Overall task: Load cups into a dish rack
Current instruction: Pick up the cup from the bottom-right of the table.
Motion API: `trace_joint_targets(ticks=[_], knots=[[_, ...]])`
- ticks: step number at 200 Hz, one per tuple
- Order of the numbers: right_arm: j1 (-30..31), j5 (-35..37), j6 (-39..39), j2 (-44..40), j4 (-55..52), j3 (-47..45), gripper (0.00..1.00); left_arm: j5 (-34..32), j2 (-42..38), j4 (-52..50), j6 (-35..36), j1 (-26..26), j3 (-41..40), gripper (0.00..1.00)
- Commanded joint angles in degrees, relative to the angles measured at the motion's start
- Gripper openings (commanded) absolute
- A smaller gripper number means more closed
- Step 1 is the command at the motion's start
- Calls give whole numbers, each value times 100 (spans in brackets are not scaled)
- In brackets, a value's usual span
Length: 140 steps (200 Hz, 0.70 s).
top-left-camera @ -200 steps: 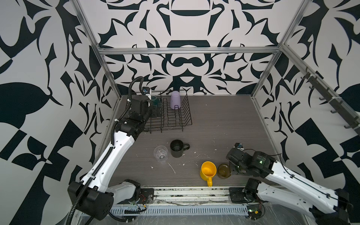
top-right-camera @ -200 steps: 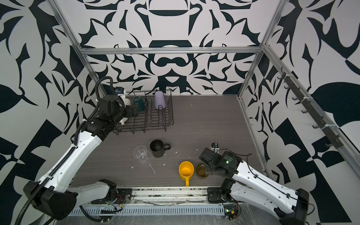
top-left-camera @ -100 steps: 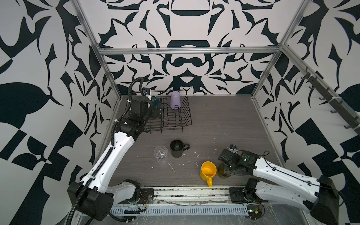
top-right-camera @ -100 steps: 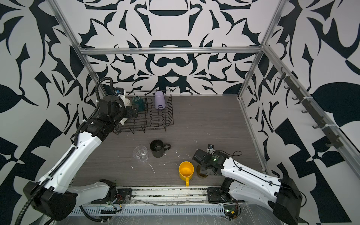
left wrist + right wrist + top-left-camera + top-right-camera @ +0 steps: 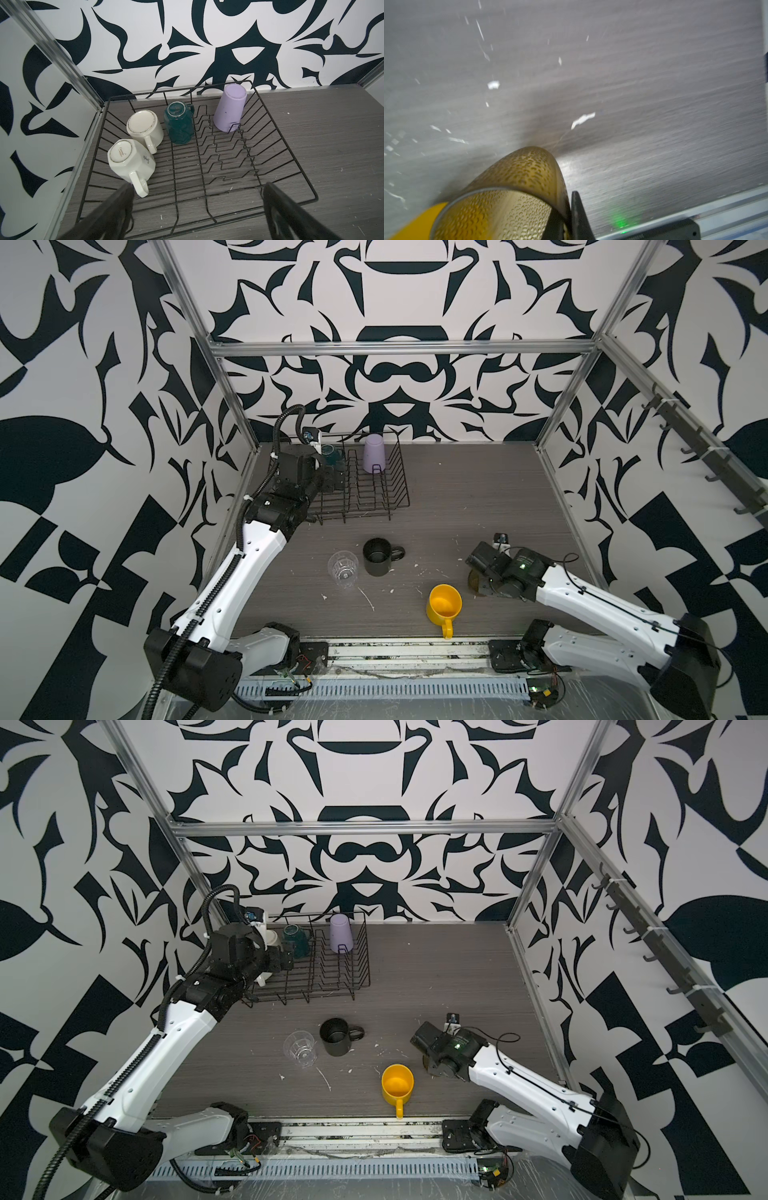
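olive-brown pebbled glass (image 5: 508, 199) is what the right gripper (image 5: 568, 220) has hold of. its fingers (image 5: 579, 212) pinch the wall at the rim, one inside the mouth and one outside, as far as i can make out. my guess is that a rim pinch lets the glass be tipped mouth-down over the rack. it sits low near the table's front, just beside the yellow mug (image 5: 444, 605). i can't tell whether its base touches the wood: the wrist picture is smeared, and from above the arm covers most of it.

the left gripper (image 5: 197, 207) hangs with its fingers spread wide and nothing between them, above the near end of the black wire dish rack (image 5: 218, 166) in the far left corner. everything in the rack stands mouth-down, likely to drain. the round cream mug (image 5: 144, 128), eight-sided cream mug (image 5: 129, 160) and teal mug (image 5: 178, 124) are on the flat side. the lilac tumbler (image 5: 229, 108) is at the far corner of the pronged side.

the black mug (image 5: 377, 556) and clear glass (image 5: 343, 568) stand upright mid-table, just beside each other and not yet loaded. turned over as they are, the cream mugs' insides can't be seen.
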Motion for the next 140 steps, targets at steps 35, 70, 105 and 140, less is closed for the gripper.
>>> trace_joint_targets(ticks=[35,70,105,140], knots=[[-1491,-317,-1794,-212,570,1044,0,1463,-148,385,-286,293,-136,99],[-1728,-1105,-2161,562,1661,1604,0,3555,59,822,-902,713,-63,99],[-1756,-2119,-2154,1102,2863,2203,0,5356,303,1170,-1090,821,-62,99],[-1756,-3229,-1981,1611,3652,2779,0,6900,297,2040,-1571,915,-448,99]])
